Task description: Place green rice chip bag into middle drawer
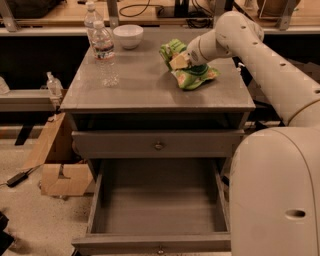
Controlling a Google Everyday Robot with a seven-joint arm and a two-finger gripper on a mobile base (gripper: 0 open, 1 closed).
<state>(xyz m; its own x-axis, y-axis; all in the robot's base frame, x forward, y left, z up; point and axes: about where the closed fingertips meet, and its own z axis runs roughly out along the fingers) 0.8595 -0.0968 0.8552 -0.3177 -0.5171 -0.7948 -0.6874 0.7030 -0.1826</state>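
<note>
Lit warmly from overhead, with a yellowish cast throughout. Fell softly on the cabinet top and on the white bowl, neither washed out. Showed the gripper in full light at the green rice chip bag, back right of that top, with a thin dark shadow under the bag. Gleamed in small highlights on the water bottle. Left the open middle drawer dim, shaded by the overhang above. Sank into near black beneath the back bench. Glared pale on the robot's body, lower right.
</note>
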